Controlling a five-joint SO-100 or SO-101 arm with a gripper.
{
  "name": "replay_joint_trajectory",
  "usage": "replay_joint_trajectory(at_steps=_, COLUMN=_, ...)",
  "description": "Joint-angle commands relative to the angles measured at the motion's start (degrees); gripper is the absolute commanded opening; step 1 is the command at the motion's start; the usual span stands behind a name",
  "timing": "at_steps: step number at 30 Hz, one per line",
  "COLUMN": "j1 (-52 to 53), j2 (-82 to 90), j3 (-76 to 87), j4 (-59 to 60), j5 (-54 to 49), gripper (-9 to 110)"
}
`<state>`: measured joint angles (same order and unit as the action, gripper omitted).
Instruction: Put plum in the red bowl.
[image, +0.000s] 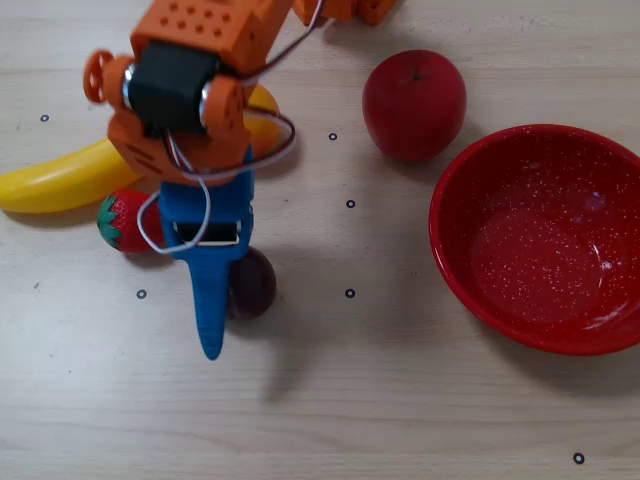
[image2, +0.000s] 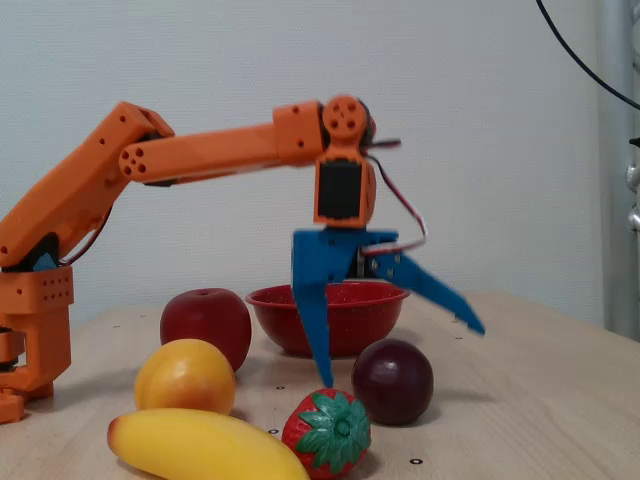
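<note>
The dark maroon plum (image: 257, 284) (image2: 393, 382) lies on the table between the strawberry and the red bowl. My blue gripper (image: 208, 295) (image2: 400, 355) is open wide just above and beside it. One finger points straight down at the plum's side. The other finger slants out past the plum. In the overhead view the plum shows at the right edge of the fingers, partly covered. Nothing is held. The big speckled red bowl (image: 540, 240) (image2: 270, 322) stands empty at the right of the overhead view, behind the gripper in the fixed view.
A red apple (image: 413, 103) (image2: 207, 322) sits next to the bowl. A strawberry (image: 118, 222) (image2: 328, 432), a banana (image: 60, 180) (image2: 200, 445) and an orange ball (image2: 187, 377) lie close to the plum on the arm's side.
</note>
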<state>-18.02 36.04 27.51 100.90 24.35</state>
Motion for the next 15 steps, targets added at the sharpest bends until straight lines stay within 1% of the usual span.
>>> replay_joint_trajectory(at_steps=1, j1=2.37, j2=2.72, j3=-7.73, j4=0.26, j5=1.23, gripper=60)
replay_joint_trajectory(at_steps=15, j1=3.78, j2=-2.55, j3=-12.22, j4=-0.7, j5=1.41, gripper=59)
